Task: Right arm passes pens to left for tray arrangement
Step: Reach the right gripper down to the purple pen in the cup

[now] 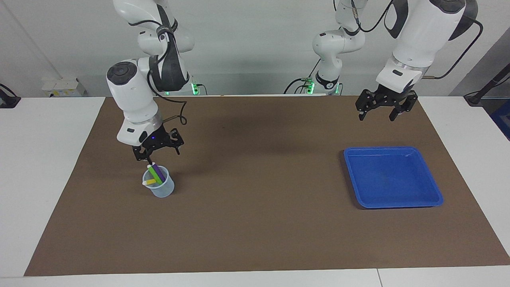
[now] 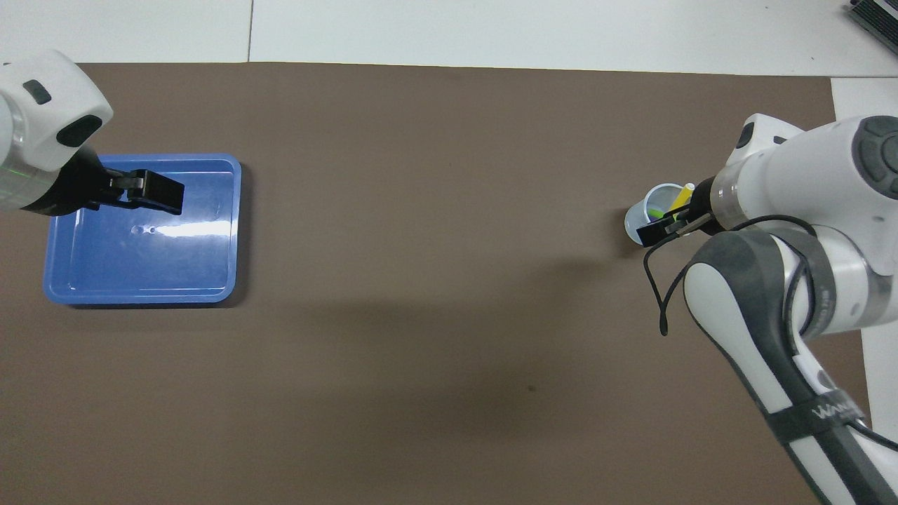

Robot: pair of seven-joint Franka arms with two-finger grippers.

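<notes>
We see the right gripper (image 1: 159, 152) hanging just over the translucent cup (image 1: 159, 187), its fingers spread apart and holding nothing, one fingertip close above the pale ends of the pens (image 1: 154, 173). All three pens (purple, green and yellow) stand leaning in the cup, which sits on the brown mat (image 1: 255, 223) toward the right arm's end of the table. From overhead, the right gripper (image 2: 656, 231) covers much of the cup (image 2: 642, 219), and only a bit of the yellow pen (image 2: 680, 198) and a sliver of green show past it.

The left gripper (image 1: 384, 111) waits in the air with its fingers also apart and holding nothing, over the blue tray (image 1: 392, 177) as seen from overhead. The tray lies flat on the mat toward the left arm's end, well apart from the cup, and we see no pen in it.
</notes>
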